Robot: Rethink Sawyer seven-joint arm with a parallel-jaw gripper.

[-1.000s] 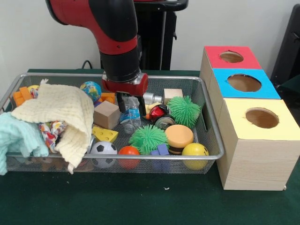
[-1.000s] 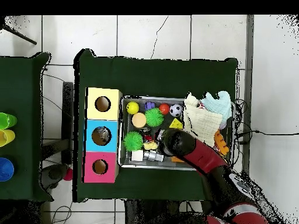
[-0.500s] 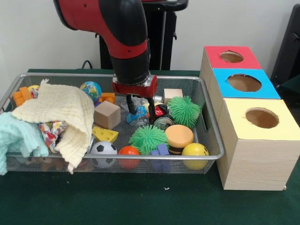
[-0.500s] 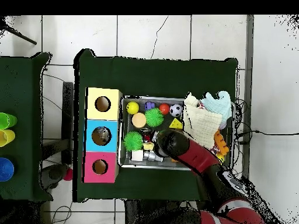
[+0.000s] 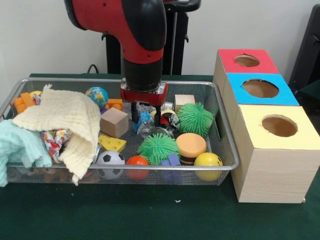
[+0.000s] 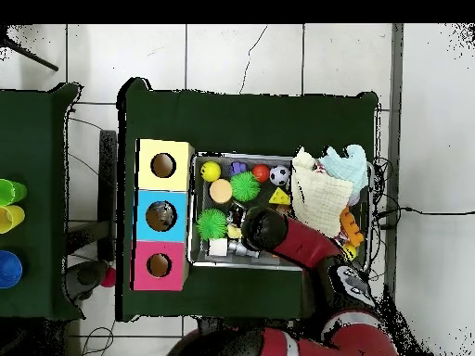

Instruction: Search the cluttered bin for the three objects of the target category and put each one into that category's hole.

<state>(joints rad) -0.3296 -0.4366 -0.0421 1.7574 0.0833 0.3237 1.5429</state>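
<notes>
The wire-mesh bin (image 5: pixel 226 135) holds many toys; it also shows in the overhead view (image 6: pixel 193 209). My gripper (image 5: pixel 146 120) is low in the bin's middle and looks open. Its fingers (image 5: pixel 135 116) stand either side of a clear plastic bottle with a blue label (image 5: pixel 144 123). A small tin can (image 5: pixel 162 131) lies just right of the bottle, partly hidden. A silvery metal piece (image 5: pixel 167 106) sits behind the gripper, and one (image 6: pixel 245 248) shows beside the arm in the overhead view. The blue-topped box's hole (image 5: pixel 260 88) (image 6: pixel 160 216) is the middle one.
The red-topped box (image 5: pixel 247 60) and the yellow-topped box (image 5: pixel 279 125) flank the blue one. Green spiky balls (image 5: pixel 196 118) (image 5: pixel 157 147), a wooden block (image 5: pixel 114 122), an orange disc (image 5: pixel 190 145), a yellow ball (image 5: pixel 208 161) and a cream cloth (image 5: pixel 62 120) crowd the bin.
The arm has moved right in the front view and come down lower among the items. The bottle is between the open fingers, and the tin can is now partly hidden.
</notes>
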